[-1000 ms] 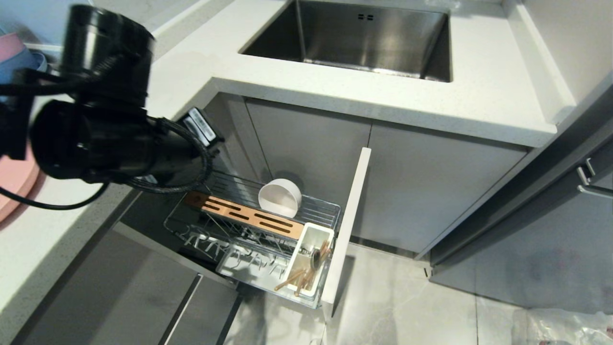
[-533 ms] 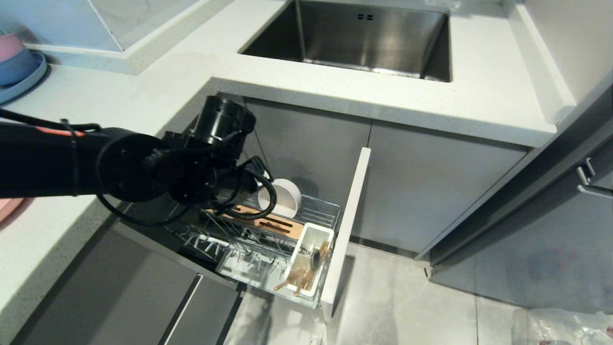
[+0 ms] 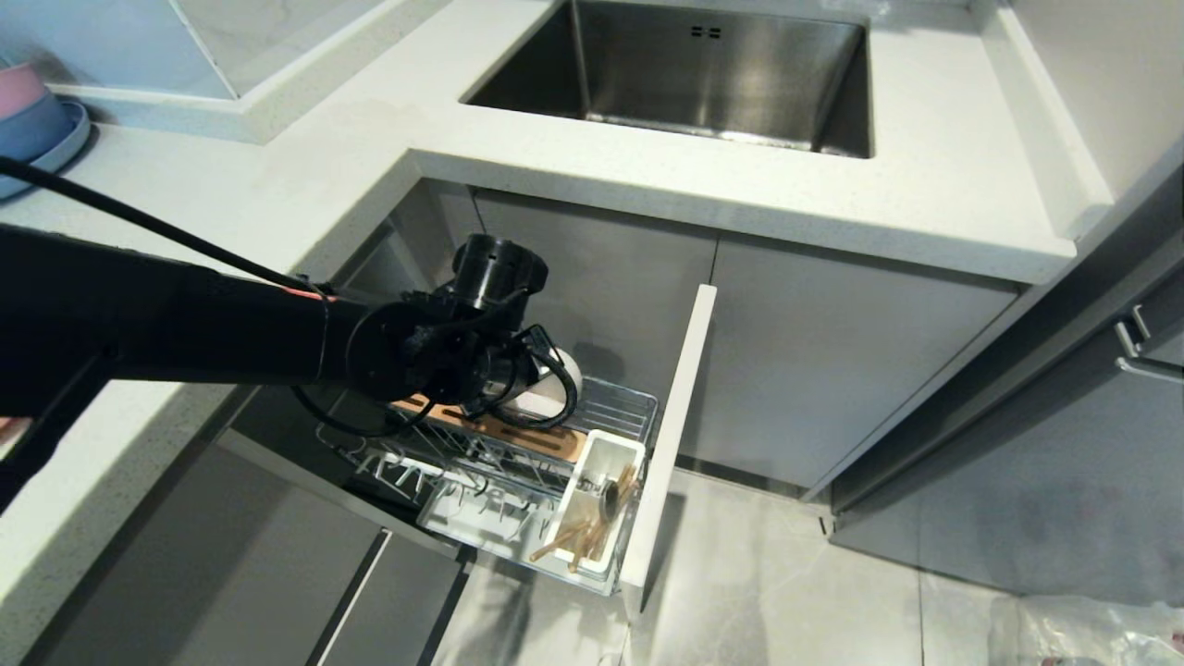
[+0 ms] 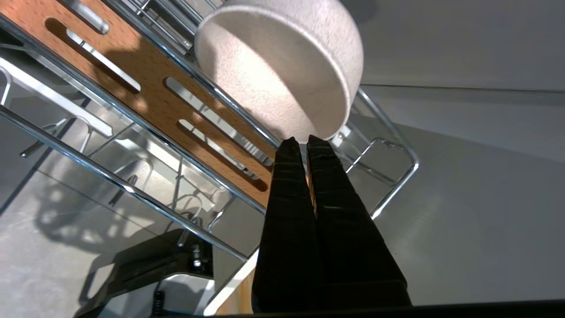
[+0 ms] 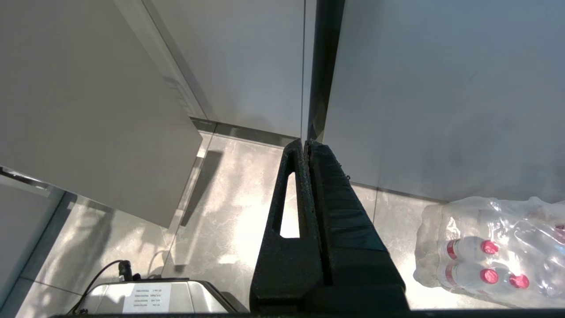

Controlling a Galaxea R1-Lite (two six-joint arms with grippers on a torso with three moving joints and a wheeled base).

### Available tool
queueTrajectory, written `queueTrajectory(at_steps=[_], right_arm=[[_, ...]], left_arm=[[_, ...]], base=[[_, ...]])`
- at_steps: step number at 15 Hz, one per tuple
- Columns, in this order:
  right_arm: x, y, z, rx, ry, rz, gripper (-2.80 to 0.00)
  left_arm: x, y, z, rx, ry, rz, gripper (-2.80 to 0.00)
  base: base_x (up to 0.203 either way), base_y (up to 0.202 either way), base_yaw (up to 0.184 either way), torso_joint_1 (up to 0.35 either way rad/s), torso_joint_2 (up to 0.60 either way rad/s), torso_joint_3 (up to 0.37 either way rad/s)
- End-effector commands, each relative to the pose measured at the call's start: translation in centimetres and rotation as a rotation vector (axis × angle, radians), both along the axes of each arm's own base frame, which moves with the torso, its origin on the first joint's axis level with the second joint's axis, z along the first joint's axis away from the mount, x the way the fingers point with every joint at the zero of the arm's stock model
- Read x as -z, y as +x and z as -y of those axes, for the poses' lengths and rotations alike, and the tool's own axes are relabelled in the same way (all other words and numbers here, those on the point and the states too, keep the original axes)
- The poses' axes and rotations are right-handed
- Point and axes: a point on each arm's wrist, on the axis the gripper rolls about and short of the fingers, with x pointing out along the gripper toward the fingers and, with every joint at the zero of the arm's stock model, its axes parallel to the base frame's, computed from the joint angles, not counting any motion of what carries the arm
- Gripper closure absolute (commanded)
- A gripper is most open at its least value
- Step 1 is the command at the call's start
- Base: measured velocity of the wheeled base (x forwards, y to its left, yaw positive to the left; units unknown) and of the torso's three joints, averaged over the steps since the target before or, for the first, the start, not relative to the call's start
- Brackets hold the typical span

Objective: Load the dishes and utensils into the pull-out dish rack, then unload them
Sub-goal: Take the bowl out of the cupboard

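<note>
We see the left gripper, fingers together, tips right by the white bowl in the rack; right gripper together too.

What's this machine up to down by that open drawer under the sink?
The robot is working at a pull-out dish rack below the counter. Its left gripper is shut and empty, with its tips right at the rim of a cream-white bowl that stands on edge in the rack, beside the slotted wood strip. Chopsticks and a spoon sit in the white utensil cup. The right gripper is held shut well above the floor, away from the rack.
</note>
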Motion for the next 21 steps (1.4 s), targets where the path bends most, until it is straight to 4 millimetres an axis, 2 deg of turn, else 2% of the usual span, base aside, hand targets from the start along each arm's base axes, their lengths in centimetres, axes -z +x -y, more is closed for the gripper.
queueTrajectory(at_steps=[1, 9, 16, 21], right_arm=[[0.0, 0.0, 0.0, 0.0, 0.0, -0.002, 0.0], [0.0, 0.0, 0.0, 0.0, 0.0, -0.002, 0.0], [0.0, 0.0, 0.0, 0.0, 0.0, -0.002, 0.0], [0.0, 0.0, 0.0, -0.001, 0.001, -0.002, 0.0]], left_arm=[[0.4, 0.4, 0.0, -0.008, 0.002, -0.006, -2.8], [2.4, 2.5, 1.1, 0.023, -0.004, 0.006, -2.8], [4.2, 5.9, 2.3, 0.052, 0.036, 0.045, -2.8], [3.9, 7.6, 1.1, 0.042, 0.062, 0.095, -2.8]], base=[[0.0, 0.0, 0.0, 0.0, 0.0, 0.0], [0.0, 0.0, 0.0, 0.0, 0.0, 0.0], [0.0, 0.0, 0.0, 0.0, 0.0, 0.0], [0.0, 0.0, 0.0, 0.0, 0.0, 0.0]])
